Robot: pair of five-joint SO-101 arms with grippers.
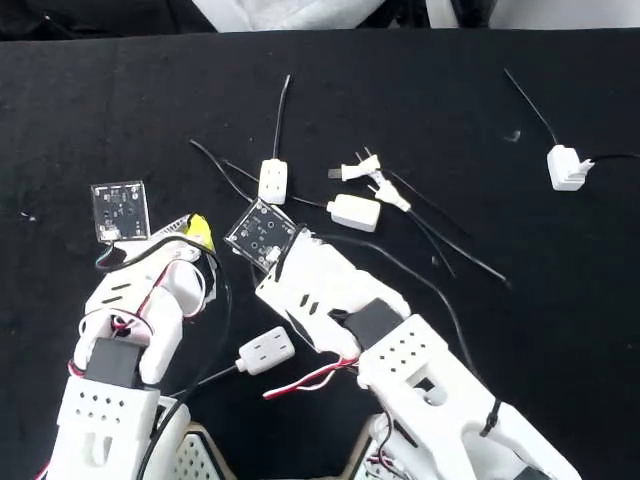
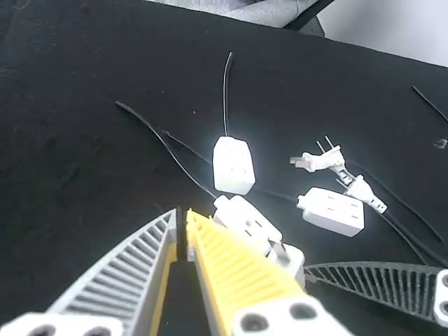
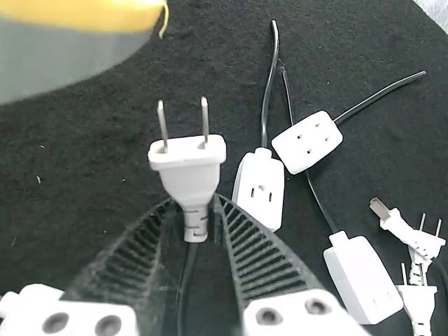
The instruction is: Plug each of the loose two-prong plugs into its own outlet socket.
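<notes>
I'm looking at a black table (image 1: 120, 110) carrying white outlet sockets (image 1: 273, 181), two loose plugs (image 1: 357, 170), thin black cords (image 1: 283, 112), and another white plug (image 1: 568, 168) well apart.

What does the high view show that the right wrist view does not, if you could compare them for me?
Of the two, the high view alone has the near socket in full, lying by the arms' bases, and a white corded fitting far to the right. The right wrist view alone has the right gripper shut on the held plug, prongs pointing away, with a neighbouring socket beside it. Both share the upper socket, the middle socket, a loose plug and a second loose plug.
</notes>
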